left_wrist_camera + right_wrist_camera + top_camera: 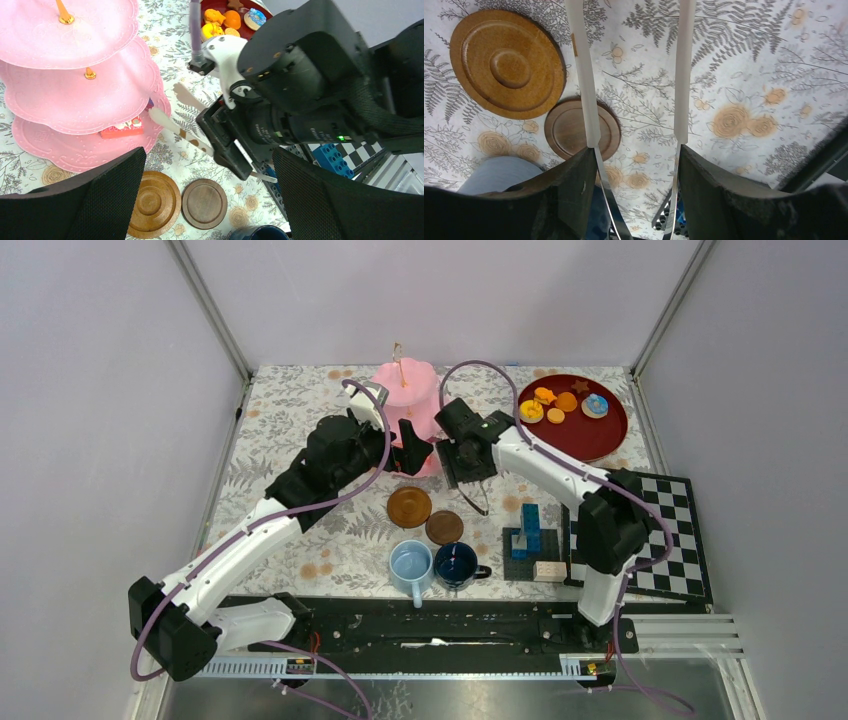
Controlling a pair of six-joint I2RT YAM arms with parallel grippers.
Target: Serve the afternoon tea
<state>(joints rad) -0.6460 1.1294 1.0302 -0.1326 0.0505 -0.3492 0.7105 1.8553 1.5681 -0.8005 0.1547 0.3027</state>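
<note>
"Where does the stand (405,390) sit?"

"Far middle of the table, with two pastries (122,129) on its bottom tier. The other pastries (563,405) lie on the red tray (600,440) at its 3 o'clock, and the saucers (409,506) and mugs (411,565) at its 6."

"The grippers?"

"The left gripper (412,450) gapes wide and empty beside the stand. The right gripper (631,60), at 4 o'clock, has its tongs partly apart with nothing between them."

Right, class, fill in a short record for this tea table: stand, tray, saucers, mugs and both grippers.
stand: pink, three tiers, far centre; one red and one purple cake on bottom tier
tray: red, far right, holds pastries
saucers: two, bare, side by side
mugs: light-blue and dark-blue, near edge, off the saucers
left gripper: open, empty, by the stand
right gripper: open, holding empty tongs, near the saucers
</note>
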